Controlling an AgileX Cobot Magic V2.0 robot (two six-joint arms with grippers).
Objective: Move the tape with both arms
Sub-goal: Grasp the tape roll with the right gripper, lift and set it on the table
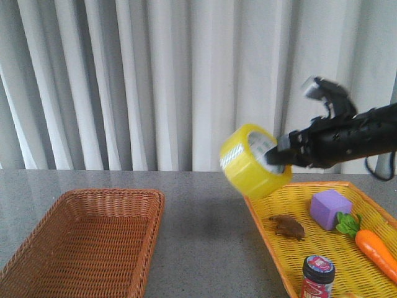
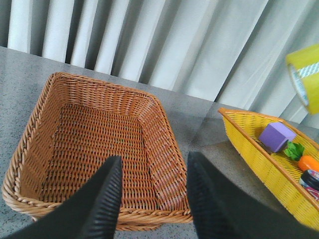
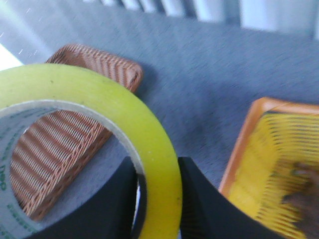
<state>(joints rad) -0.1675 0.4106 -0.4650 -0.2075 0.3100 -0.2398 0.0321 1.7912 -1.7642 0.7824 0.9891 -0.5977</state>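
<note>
The tape (image 1: 254,161) was held in the air above the near-left corner of the yellow tray (image 1: 282,261), its wall clamped between the fingers of the right gripper (image 1: 278,153), as the right arm carried it along. The fingers of the left gripper (image 2: 152,199) were held apart in front of the brown basket (image 2: 30,149). Green print on the tape's white core could not be read.

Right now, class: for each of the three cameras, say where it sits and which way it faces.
Front view: on the near side of the table, facing the curtain; shows the right gripper holding the tape aloft.
Left wrist view: on the left arm, in front of the brown basket, looking across it; its open left gripper shows.
Right wrist view: on the right arm, looking through the tape's core.
All three share the tape and brown basket.
</note>
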